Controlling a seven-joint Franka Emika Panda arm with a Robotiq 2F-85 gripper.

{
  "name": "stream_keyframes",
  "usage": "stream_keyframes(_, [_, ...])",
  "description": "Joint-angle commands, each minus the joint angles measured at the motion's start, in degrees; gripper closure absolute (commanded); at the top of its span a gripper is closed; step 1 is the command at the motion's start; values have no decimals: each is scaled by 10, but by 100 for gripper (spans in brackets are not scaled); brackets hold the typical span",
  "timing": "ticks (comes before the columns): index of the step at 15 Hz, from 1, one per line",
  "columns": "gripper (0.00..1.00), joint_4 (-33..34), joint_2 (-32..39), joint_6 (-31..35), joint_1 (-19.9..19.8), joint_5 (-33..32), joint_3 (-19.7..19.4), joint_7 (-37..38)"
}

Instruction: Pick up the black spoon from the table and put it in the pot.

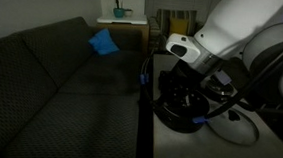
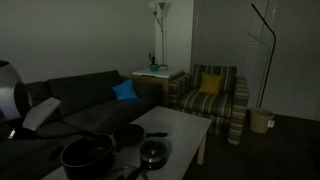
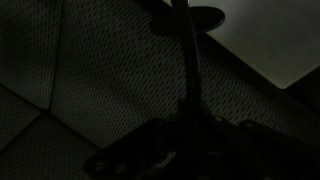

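Note:
The wrist view is very dark. The black spoon [image 3: 186,60] stands out from my gripper [image 3: 187,128], with its handle running up out of view at the top. The gripper looks shut on the handle's lower end. The spoon hangs over the sofa fabric beside the pale table [image 3: 275,40]. In an exterior view the gripper [image 1: 183,95] hovers by the sofa, off to the side of the dark pot [image 1: 182,115]. The pot also shows near the table's front in an exterior view [image 2: 88,152], on the pale table [image 2: 178,125].
A dark sofa [image 1: 51,83] with a blue cushion [image 1: 104,42] runs along the table. A second pan [image 2: 130,133] and a glass lid [image 2: 153,152] lie near the pot. A striped armchair [image 2: 212,95] and a side table with a plant [image 2: 155,72] stand behind.

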Motion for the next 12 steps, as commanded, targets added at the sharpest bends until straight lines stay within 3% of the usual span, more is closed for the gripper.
stream_keyframes(1, [89, 6, 12, -7, -13, 15, 15, -33])
stream_keyframes(3, [89, 20, 34, -19, -35, 21, 36, -63])
stream_keyframes(6, [89, 25, 40, -20, -37, 22, 40, -66])
stream_keyframes(7, [97, 25, 40, -20, -37, 22, 41, -66])
stream_keyframes(8, [97, 20, 45, -9, -40, 26, 41, -64])
stream_keyframes(12, [97, 33, 106, -6, -99, 9, 96, -98])
